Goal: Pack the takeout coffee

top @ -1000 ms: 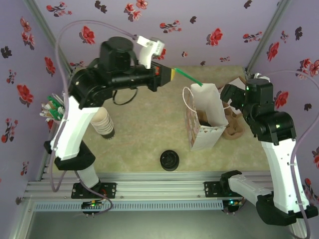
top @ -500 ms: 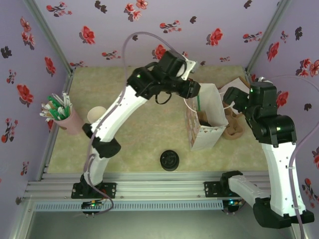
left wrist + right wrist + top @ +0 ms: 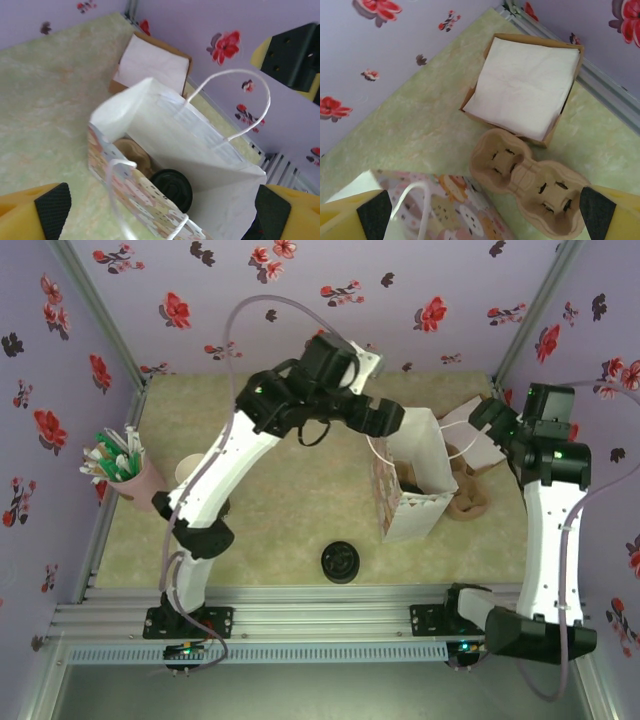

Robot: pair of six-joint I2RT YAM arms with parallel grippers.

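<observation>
1. Packing close to finished, by the look: takeout coffee (image 3: 171, 189) already down inside the open paper bag (image 3: 165, 125), black lid up, near the bottom.
2. Left hand (image 3: 162, 210) poised over the bag mouth, fingers spread wide, nothing held.
3. Right hand (image 3: 475, 207) likewise wide and empty, above the cup carrier (image 3: 530, 180) and napkin box (image 3: 525, 85) on the table (image 3: 420, 125).
4. Next, probably: move the left hand away to the left, clear of the handles (image 3: 235, 100), without tipping the bag.
5. Compared with a second ago: no more green stick in the left hand; left arm moved a little closer to the bag; right arm pulled back toward the wall.
</observation>
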